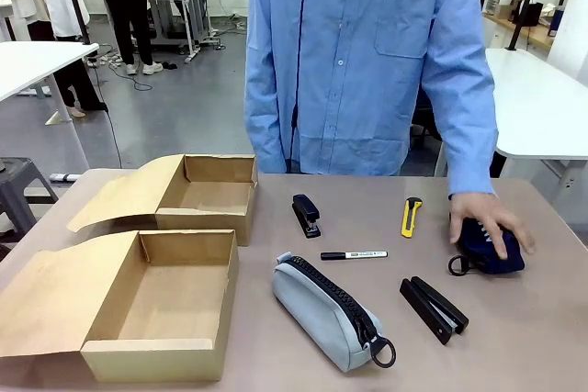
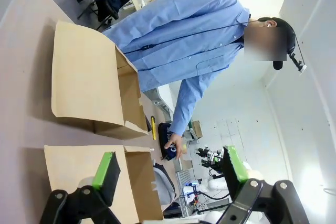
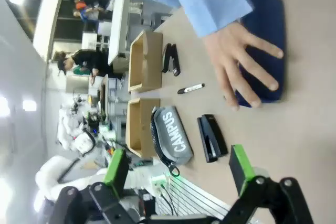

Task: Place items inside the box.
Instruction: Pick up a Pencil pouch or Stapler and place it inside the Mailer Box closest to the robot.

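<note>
Two open cardboard boxes stand at the table's left, a near box (image 1: pixel 154 355) and a far box (image 1: pixel 206 220). A grey pencil pouch (image 1: pixel 323 311) lies in the middle front, a black marker (image 1: pixel 354 255) behind it. One black stapler (image 1: pixel 306 215) sits mid-table, a second stapler (image 1: pixel 433 308) at the front right. The person's hand (image 1: pixel 491 221) rests on a navy pouch (image 1: pixel 490 256). My left gripper (image 2: pixel 170 170) is open off to the left of the boxes. My right gripper (image 3: pixel 178 167) is open, held off to the near right side, holding nothing.
A yellow utility knife (image 1: pixel 411 217) lies right of the small stapler. The person in a blue shirt (image 1: pixel 367 52) stands at the far edge. Both box lids fold out to the left. Bare tabletop (image 1: pixel 524 337) lies at the front right.
</note>
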